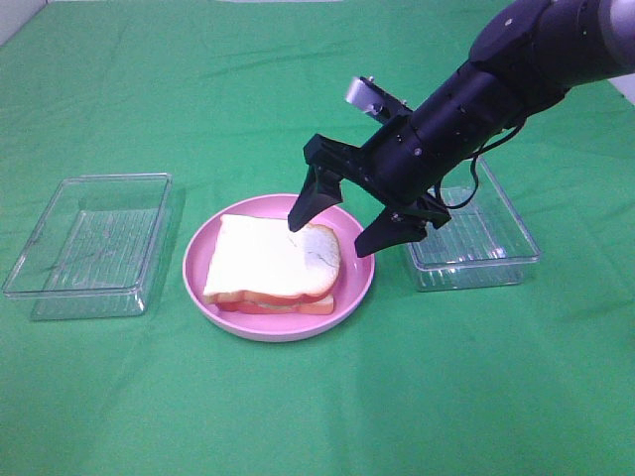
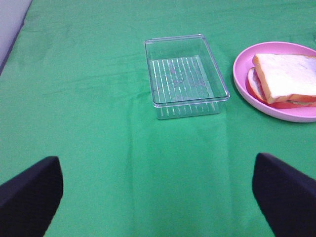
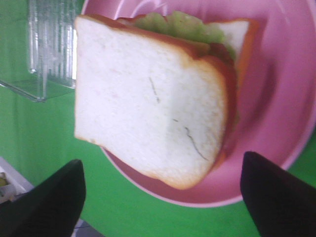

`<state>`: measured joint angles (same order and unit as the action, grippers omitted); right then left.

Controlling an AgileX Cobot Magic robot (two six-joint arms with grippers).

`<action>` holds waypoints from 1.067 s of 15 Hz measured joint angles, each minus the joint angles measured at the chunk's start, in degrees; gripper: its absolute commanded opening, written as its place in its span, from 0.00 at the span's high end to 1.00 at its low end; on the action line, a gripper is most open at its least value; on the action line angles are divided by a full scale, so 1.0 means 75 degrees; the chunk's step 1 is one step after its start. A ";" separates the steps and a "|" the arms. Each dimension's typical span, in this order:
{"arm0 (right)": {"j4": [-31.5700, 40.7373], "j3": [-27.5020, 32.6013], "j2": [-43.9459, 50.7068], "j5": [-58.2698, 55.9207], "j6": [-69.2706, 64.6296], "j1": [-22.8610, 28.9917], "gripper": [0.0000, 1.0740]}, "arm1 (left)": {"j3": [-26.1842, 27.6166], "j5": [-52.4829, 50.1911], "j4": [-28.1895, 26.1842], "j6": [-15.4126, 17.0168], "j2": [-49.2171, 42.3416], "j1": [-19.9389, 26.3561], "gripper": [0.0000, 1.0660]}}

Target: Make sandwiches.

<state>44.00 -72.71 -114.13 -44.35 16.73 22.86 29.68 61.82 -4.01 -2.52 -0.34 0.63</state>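
- The sandwich (image 1: 273, 270) is sitting assembled on the pink plate (image 1: 352, 288), directly under your right claw (image 1: 335, 232); its top bread slice (image 3: 148, 118) is lying skewed over the layers, with lettuce (image 3: 177, 24) and a reddish filling peeking out at the edges.
- Your right claw is hanging spread wide just above the slice's far right corner, pinching nothing; one fingertip looks almost on the bread, though you cannot tell contact for sure.
- You are likely dealing with a light, soft toy stack whose loose layers may slide, so if you are squaring it up, take the top slice by its crust edges and nudge gently.
- A clear plastic tray (image 1: 476, 233) is resting just behind and beside this claw.
- Your left claw (image 2: 158, 197) is waiting spread open, holding nothing, well away from the plate, with another clear tray (image 2: 185, 74) lying ahead of it.
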 measured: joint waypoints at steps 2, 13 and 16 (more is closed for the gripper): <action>-0.1085 -0.0031 0.0344 -0.0008 -0.0665 0.0000 0.23 | 0.0000 0.0000 0.0000 0.0000 0.0000 0.0000 0.08; -0.6975 -0.1673 0.1727 -0.1367 -0.3254 -0.0099 0.23 | 0.0000 0.0000 0.0000 0.0000 0.0000 0.0000 0.08; -0.7105 -0.1696 0.1727 -0.1826 -0.3407 -0.1276 0.23 | 0.0000 0.0000 0.0000 0.0000 0.0000 0.0000 0.08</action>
<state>-9.28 -85.43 -101.18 -58.04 -8.82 13.29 29.68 61.82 -4.01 -2.52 -0.34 0.63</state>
